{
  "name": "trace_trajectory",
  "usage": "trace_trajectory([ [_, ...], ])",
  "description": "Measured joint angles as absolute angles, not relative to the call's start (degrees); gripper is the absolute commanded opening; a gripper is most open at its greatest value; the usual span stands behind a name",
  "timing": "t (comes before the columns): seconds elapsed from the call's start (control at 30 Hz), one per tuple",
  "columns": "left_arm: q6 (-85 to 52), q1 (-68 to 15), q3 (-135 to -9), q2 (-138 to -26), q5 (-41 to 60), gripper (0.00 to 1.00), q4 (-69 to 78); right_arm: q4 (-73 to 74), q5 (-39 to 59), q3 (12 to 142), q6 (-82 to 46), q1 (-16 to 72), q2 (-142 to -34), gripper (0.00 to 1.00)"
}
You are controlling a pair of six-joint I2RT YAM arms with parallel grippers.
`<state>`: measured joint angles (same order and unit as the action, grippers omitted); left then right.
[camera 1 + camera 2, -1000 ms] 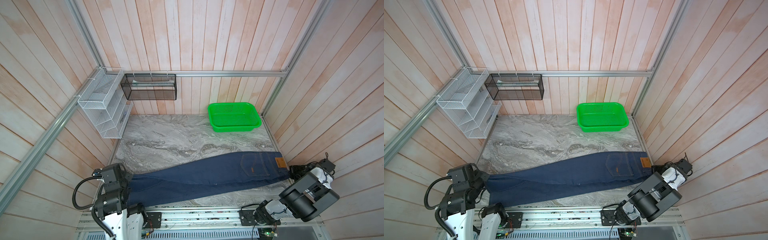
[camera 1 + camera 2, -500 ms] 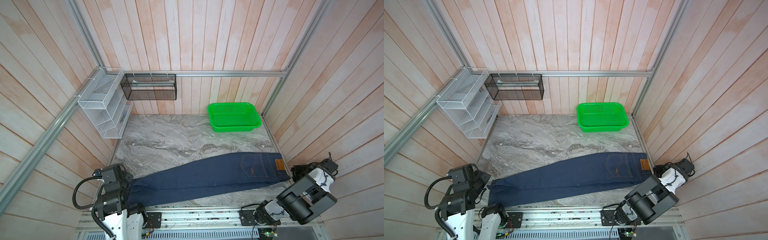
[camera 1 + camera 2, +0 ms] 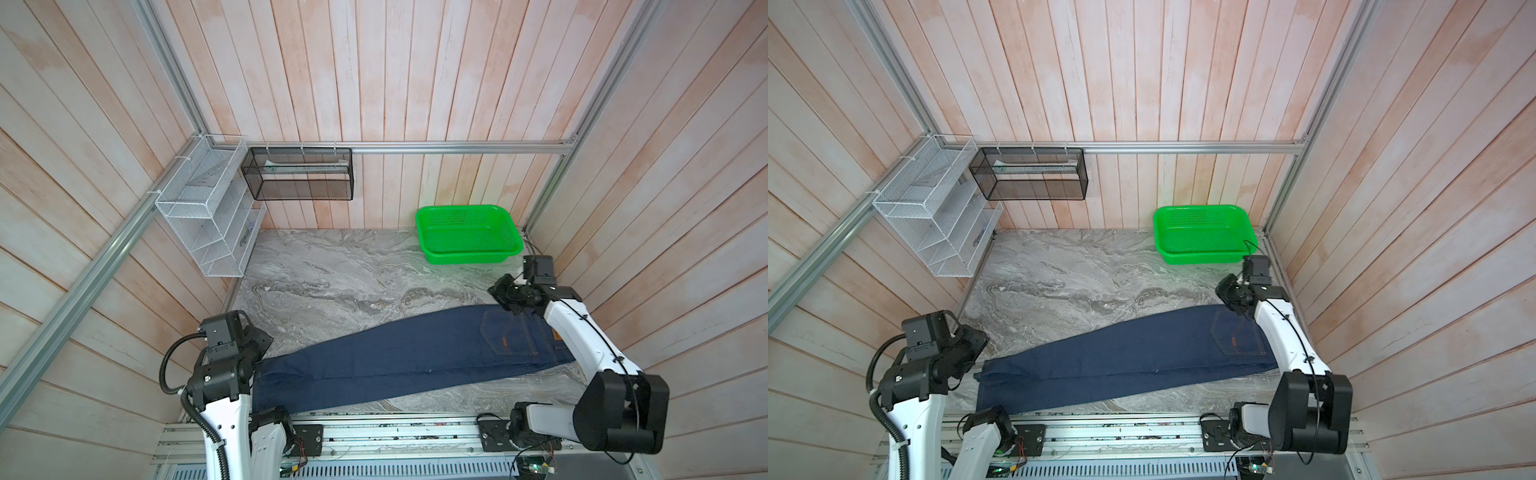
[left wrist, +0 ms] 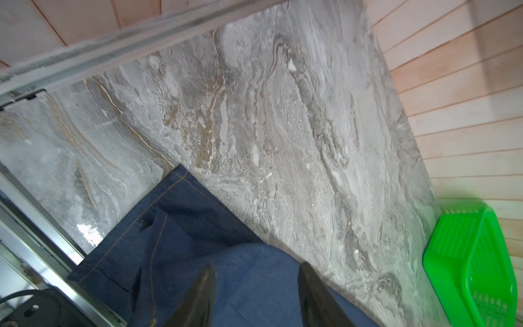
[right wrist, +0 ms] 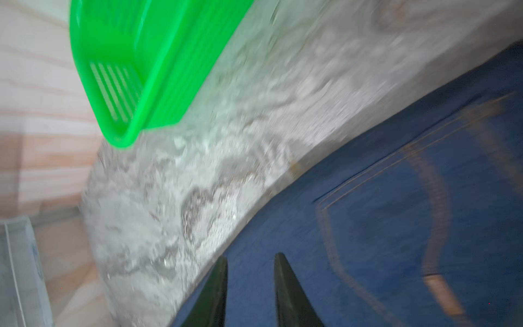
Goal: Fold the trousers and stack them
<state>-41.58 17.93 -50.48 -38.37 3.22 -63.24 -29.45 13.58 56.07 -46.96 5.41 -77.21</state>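
The left gripper (image 4: 257,266) holds its two dark fingers apart, nothing between, just above the leg near the hem of the dark navy denim trousers (image 3: 415,357). The right gripper (image 5: 252,256), also apart and empty, is at the waist end. The trousers lie flat along the front of the grey marble table (image 3: 332,270). For a good fold, both should probably pinch all layers and lift evenly, approx. together. Behind are a green plastic basket (image 3: 469,257), wire racks (image 3: 199,208) and wood plank walls (image 3: 415,83).

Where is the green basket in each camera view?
Top view: green basket in the table's far right corner.
Top view: basket, same far right corner.
Left wrist: across the table from the trousers' hem, by the wall.
Right wrist: blurred, just past the back pocket.
Shared landmark: the trousers.
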Motion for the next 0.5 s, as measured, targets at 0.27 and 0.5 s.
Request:
trace_trajectory([
  [0.27,-41.39,17.91,-50.50,-39.86,4.25,0.50,-62.11,-26.17,11.77,55.00,-53.06,30.37,-87.05,0.20],
  [0.5,-41.32,17.91,-51.44,-42.28,4.21,0.51,-61.47,-22.57,12.29,55.42,-54.52,39.16,-98.96,0.18],
])
